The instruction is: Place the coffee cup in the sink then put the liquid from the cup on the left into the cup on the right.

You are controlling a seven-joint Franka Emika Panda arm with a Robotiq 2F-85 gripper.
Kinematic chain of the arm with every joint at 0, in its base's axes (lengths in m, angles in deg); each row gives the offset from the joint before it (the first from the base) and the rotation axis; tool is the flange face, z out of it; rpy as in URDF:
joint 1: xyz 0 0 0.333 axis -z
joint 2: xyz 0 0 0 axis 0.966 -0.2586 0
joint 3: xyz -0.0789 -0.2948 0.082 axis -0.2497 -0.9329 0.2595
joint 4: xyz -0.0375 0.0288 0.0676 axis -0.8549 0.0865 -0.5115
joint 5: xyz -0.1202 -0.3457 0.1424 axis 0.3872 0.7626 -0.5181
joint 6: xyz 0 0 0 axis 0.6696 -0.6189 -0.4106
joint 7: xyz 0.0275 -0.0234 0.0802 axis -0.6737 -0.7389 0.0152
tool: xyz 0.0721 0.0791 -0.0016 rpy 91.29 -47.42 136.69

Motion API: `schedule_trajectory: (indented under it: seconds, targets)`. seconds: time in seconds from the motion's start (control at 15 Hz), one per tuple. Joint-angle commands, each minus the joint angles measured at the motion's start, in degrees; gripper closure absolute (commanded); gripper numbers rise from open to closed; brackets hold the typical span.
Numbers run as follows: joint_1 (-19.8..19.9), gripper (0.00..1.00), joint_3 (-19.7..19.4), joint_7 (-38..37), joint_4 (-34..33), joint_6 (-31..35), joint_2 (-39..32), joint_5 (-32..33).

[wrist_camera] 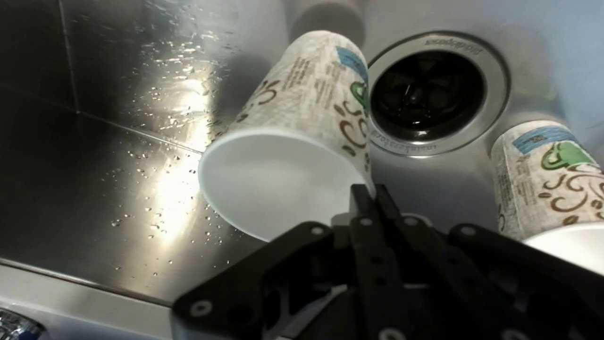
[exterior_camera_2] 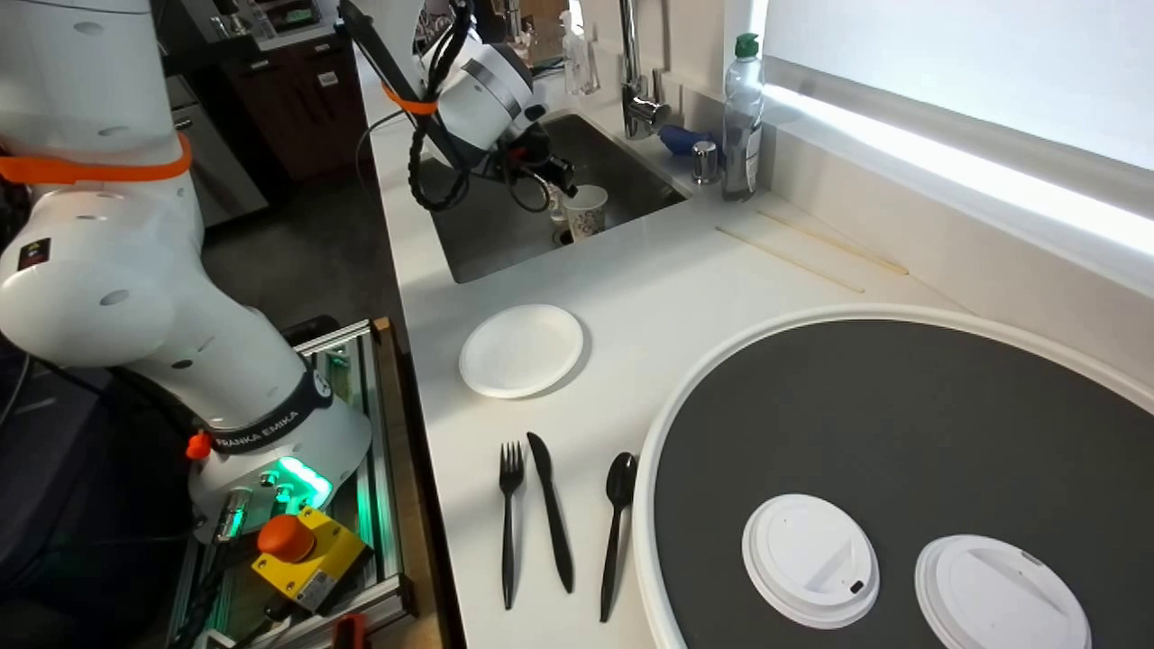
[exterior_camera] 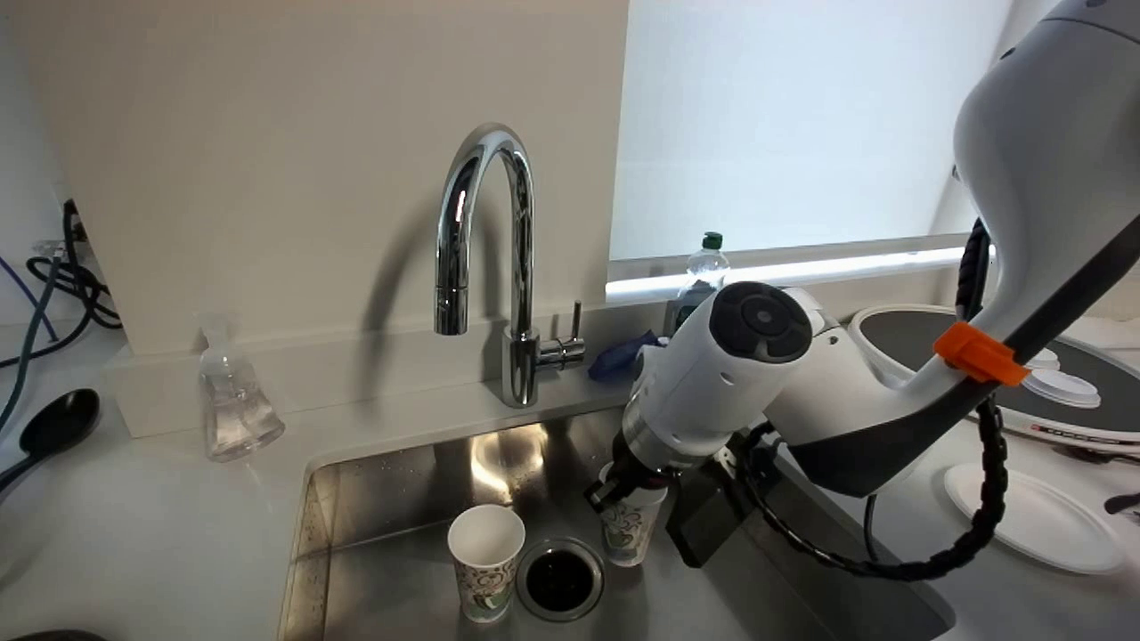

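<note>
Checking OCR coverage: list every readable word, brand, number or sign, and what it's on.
"FRANKA EMIKA": arm's black band.
"insinkerator": drain ring, wrist view, last letters soft.
Too small or blurred: the ring's other lettering; fine print on the held paper cup and the other paper cup; label on the green-capped bottle; arm's sticker; label on the yellow button box; print on the round board's white rim.

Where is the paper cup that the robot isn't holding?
In the wrist view, the free cup is at the right edge, in the sink, beside the drain; the gripper pinches the other cup on the drain's left.
</note>
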Motion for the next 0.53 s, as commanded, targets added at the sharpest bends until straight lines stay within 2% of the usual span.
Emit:
schedule_trajectory:
  seconds: [0.0, 0.33, 0.4, 0.47]
  targets:
    - [-1.7, 0.99, -1.4, -4.3, -3.2, -0.9, -3.5, 3.6]
    - [-2.4, 0.99, -2.4, -7.0, -5.3, -1.0, -5.6, 5.4]
    - [-2.4, 0.71, -2.5, -7.3, -5.5, -1.2, -5.8, 5.5]
    - [-2.5, 0.71, -2.6, -7.7, -5.8, -1.1, -6.0, 5.7]
